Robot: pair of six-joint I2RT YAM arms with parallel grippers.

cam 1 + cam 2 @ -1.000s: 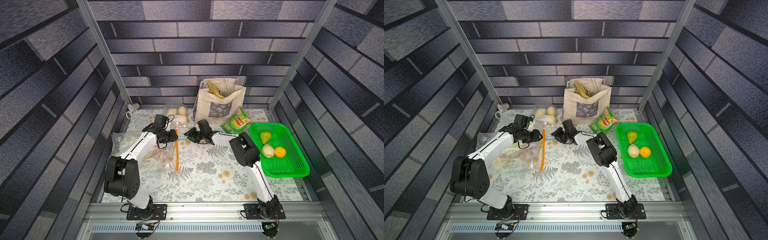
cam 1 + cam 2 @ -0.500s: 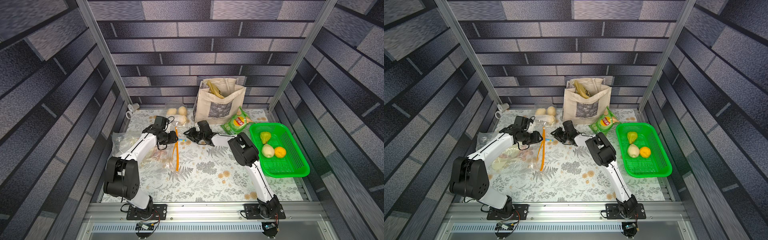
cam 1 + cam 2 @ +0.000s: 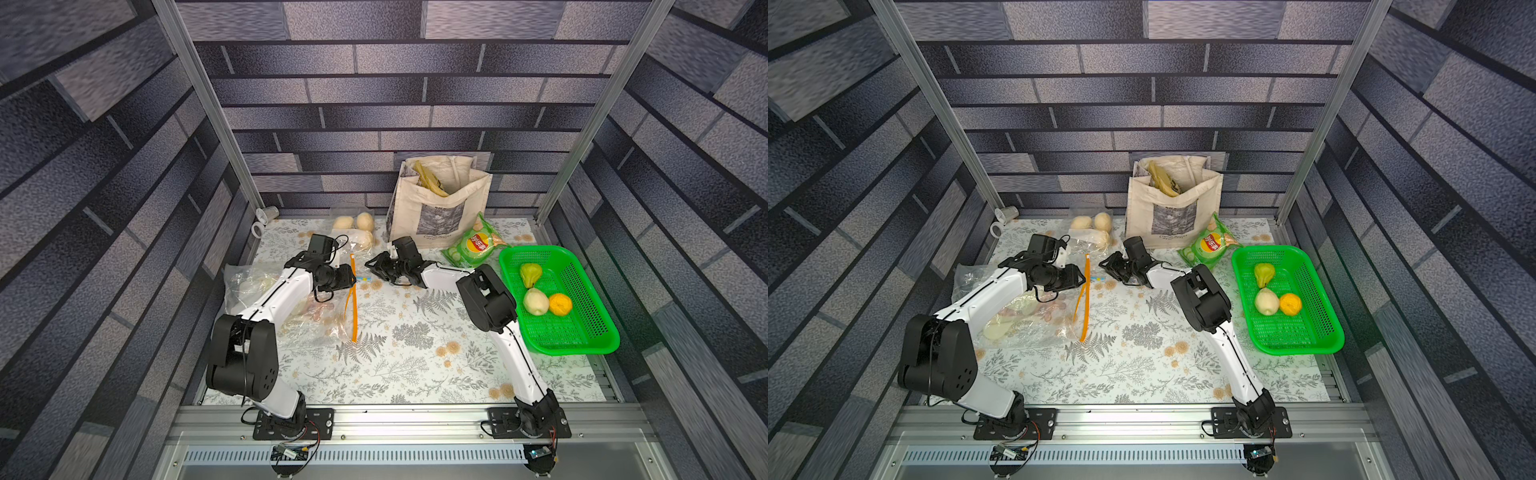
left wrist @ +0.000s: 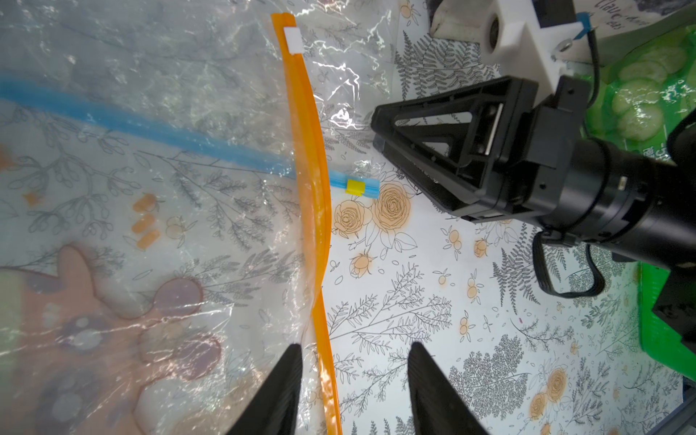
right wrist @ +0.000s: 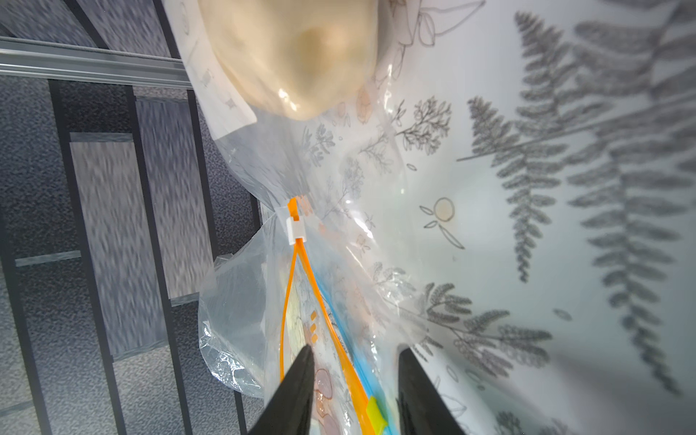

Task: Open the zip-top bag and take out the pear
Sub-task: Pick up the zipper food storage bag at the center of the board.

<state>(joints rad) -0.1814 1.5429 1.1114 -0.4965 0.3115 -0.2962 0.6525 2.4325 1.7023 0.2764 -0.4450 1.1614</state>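
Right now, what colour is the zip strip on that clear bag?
The zip strip is orange, its slider white; clearest in the left wrist view.

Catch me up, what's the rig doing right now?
Both arms are at the clear bag lying on the table. The left gripper is open, with its fingers on either side of the orange zip strip. The right gripper, also open, reaches for the same strip from the opposite side. The strip looks parted away from the white slider. A fruit, likely the pear, is in the green basket.
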